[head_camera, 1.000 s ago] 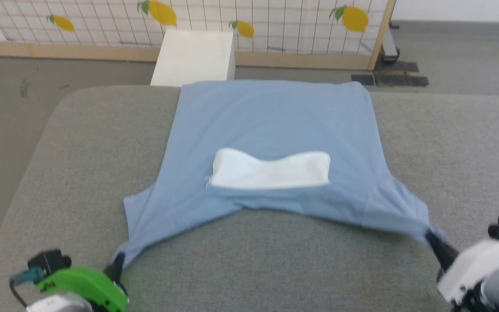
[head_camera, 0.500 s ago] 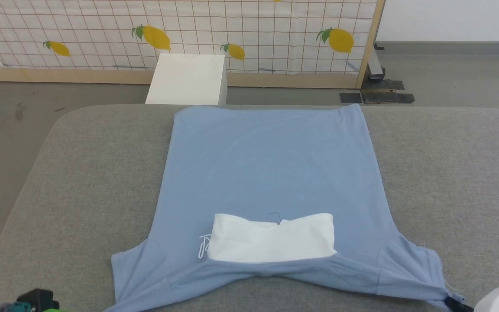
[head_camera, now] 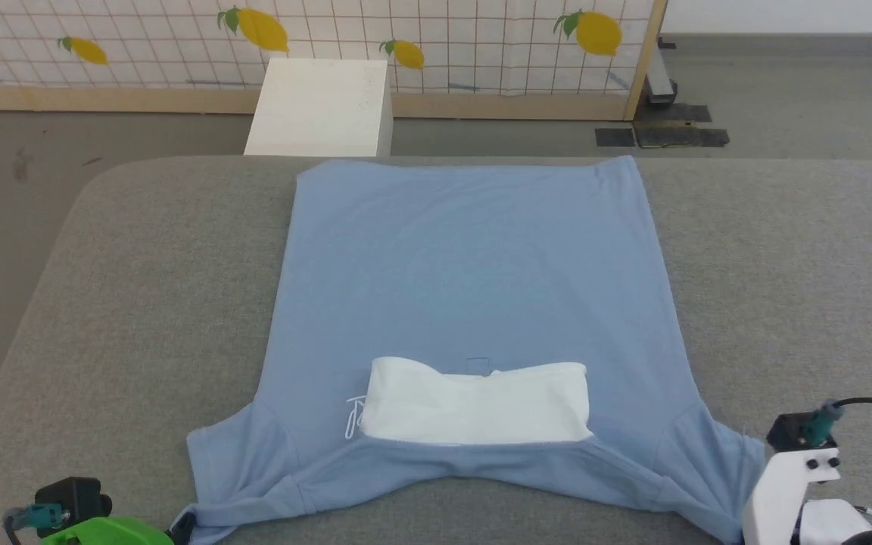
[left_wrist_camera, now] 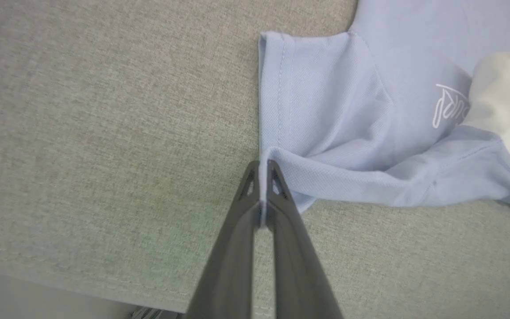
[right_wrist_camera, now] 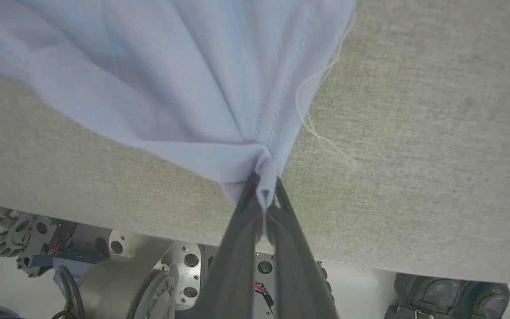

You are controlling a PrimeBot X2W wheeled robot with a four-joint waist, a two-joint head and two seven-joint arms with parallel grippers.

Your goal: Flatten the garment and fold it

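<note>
Presently, nearest the robot, the left gripper is pinched tight on the hem corner of the sleeve on the robot's left, its two dark fingers meeting on a thin fold of the garment. The right gripper is likewise clamped, on a bunched wad at the opposite sleeve tip, close to the near edge of the grey padded surface.

Risks noted. The left hold takes only a sliver of hem, so a harder outward pull would likely slip it free. On the right the cloth fans into pleats from the pinch, and letting go as it lies would probably leave that sleeve creased. A loose thread trails off the hem beside the fingers and could snag. The collar edge sags between the two sleeves, so uneven tension would skew the body.

Pose: both arms sit low and wide at the near corners, the left fingers slanting down and the right ones pointing nearly straight down.

Further out, the white panel, slightly rumpled along its far edge, lies beside the script logo. The garment's body spreads smooth to the far edge of the surface. Beyond stand a white box and a lemon-print screen.
</note>
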